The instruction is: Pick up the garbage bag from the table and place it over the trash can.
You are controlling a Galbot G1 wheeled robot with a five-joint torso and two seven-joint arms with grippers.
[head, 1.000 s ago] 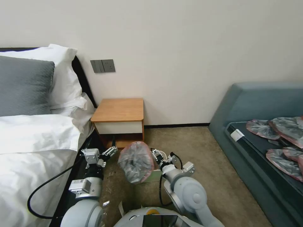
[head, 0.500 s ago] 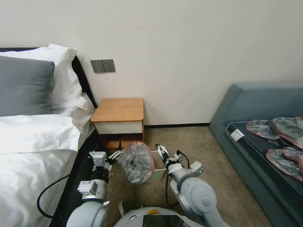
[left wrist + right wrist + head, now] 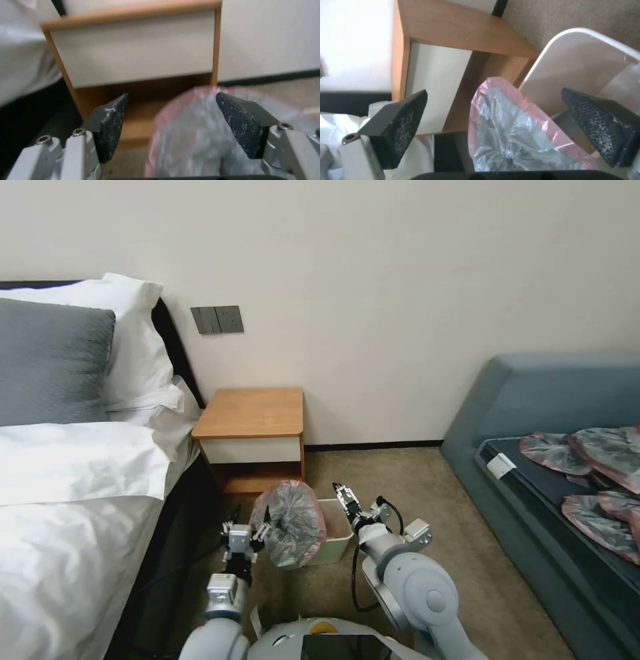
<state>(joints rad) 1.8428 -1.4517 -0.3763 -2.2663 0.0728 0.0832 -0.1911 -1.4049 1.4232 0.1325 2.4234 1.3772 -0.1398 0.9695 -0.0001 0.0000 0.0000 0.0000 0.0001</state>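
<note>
The left end effector [image 3: 261, 529] now sits lower centre of the frame, moved rightward against the garbage bag [image 3: 288, 521], fingers spread. The right end effector [image 3: 345, 497] has let go, and more of the trash can [image 3: 335, 530] shows.

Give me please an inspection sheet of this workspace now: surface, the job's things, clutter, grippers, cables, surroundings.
Surface: the carpeted floor.
Job's things: the garbage bag, pink-rimmed, sits half over the trash can, covering its left part; the right part of the rim is uncovered.
Clutter: several similar bags on the sofa.
Grippers: left gripper open at the bag's left edge; right gripper open above the can's right side. Neither holds the bag.
Cables: black cable looping by the right arm.
Surroundings: bed with pillows on the left, carpet floor, wall switches.
</note>
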